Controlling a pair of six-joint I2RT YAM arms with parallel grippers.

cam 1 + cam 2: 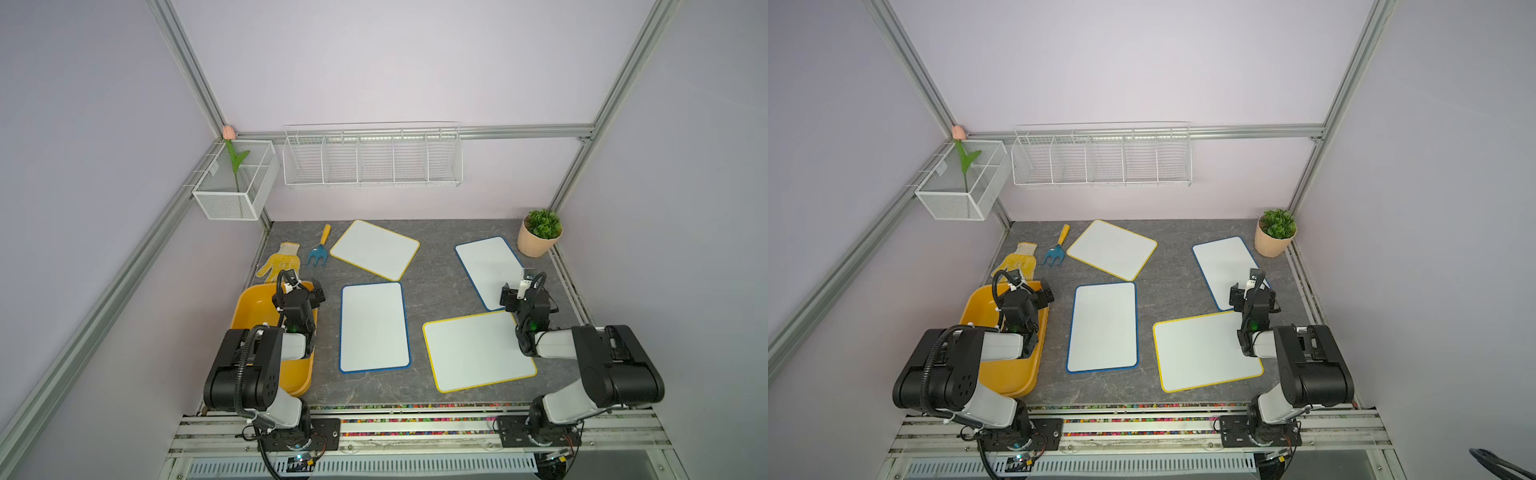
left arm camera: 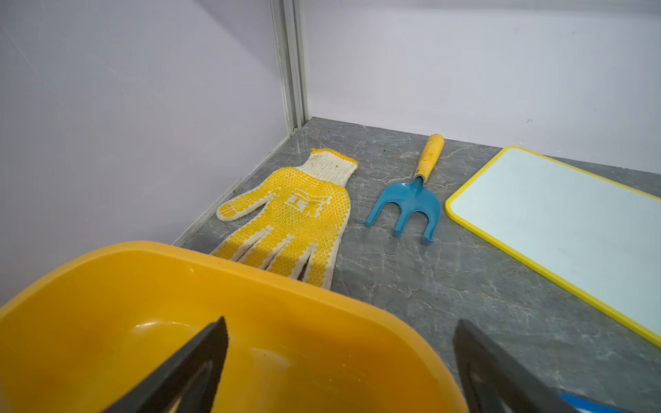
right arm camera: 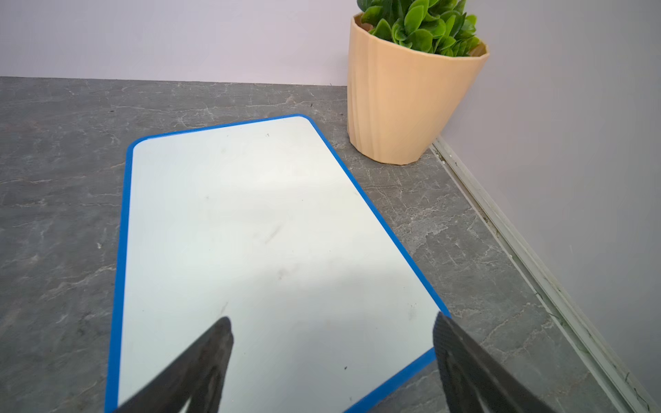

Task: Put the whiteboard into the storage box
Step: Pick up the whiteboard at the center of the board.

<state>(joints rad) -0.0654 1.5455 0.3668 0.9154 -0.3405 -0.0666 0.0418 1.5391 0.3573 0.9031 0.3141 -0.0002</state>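
Since left gripper and right gripper gape empty, you should pinch that likely stiff, slick whiteboard by its rim.

Grey marbled table, four whiteboards, storage box, glove, hand fork, potted plant

Bright, even overhead light, soft shadows, wide-angle bending at edges.
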